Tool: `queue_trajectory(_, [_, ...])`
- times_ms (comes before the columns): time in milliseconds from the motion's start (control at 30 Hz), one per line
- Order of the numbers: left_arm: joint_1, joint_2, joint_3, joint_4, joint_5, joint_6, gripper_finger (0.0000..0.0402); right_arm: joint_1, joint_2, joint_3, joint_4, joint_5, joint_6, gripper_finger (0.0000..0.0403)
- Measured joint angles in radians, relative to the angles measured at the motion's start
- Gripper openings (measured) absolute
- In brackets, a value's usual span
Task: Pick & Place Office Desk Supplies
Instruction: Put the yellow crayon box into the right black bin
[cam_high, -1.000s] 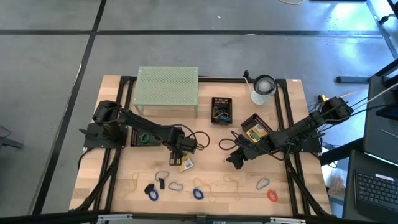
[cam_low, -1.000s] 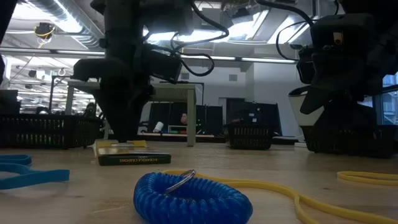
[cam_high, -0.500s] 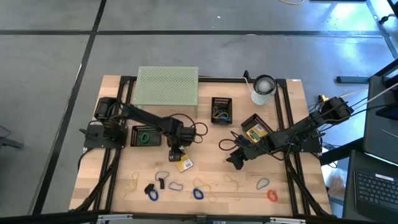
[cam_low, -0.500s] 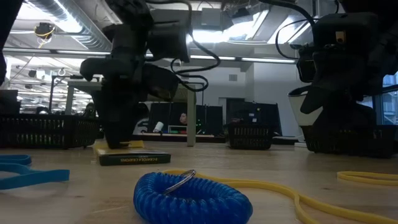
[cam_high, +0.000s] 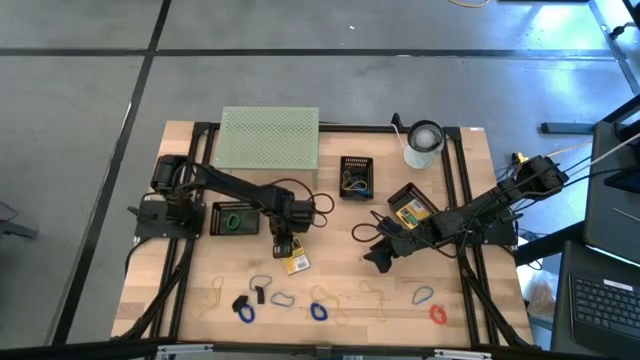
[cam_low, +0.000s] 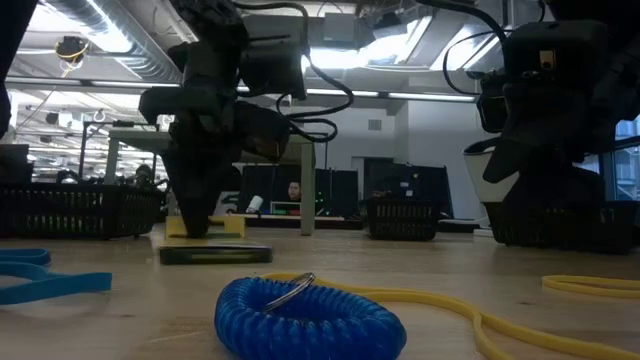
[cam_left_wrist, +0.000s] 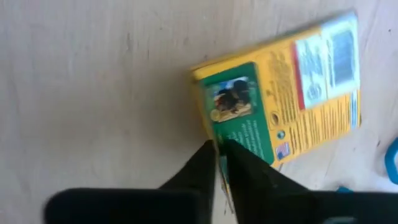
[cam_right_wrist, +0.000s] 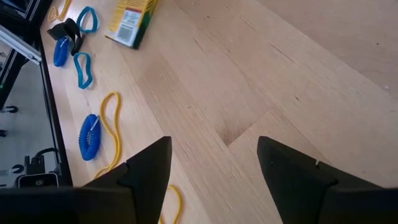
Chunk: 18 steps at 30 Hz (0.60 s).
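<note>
A yellow-green crayon box lies flat on the wooden table near its middle. My left gripper stands over the box's far-left end, shut on it. Farther right, my right gripper hovers open above bare wood with nothing between its fingers. A second crayon box lies in a black tray behind it. Blue loop clips, a red one, a black clip and thin tan rubber bands lie along the near edge. My left gripper comes down from above onto the end of the crayon box by its green panel. The fingers are closed together there, seemingly on a thin yellow edge that stands up beside them. The box's body rests on the table.
A pale-green mesh stand and a white bucket stand at the back. A black tray holds small items, and another holds a green loop. A blue coil and a yellow band lie nearest the front.
My left gripper has come down a little on the crayon box's end and shut there. A yellow edge of the box now stands higher beside the fingers. The box's body has stayed in place.
</note>
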Motion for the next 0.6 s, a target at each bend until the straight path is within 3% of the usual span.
queue_trajectory(367, [-0.018, -0.188, -0.001, 0.06, -0.028, -0.085, 0.0002, 0.0, 0.0, -0.001, 0.022, 0.015, -0.057, 0.0242])
queue_trajectory(600, [-0.095, -0.283, -0.001, 0.214, -0.233, -0.085, 0.0002, 0.0, 0.0, -0.001, 0.239, 0.035, -0.309, 0.0242])
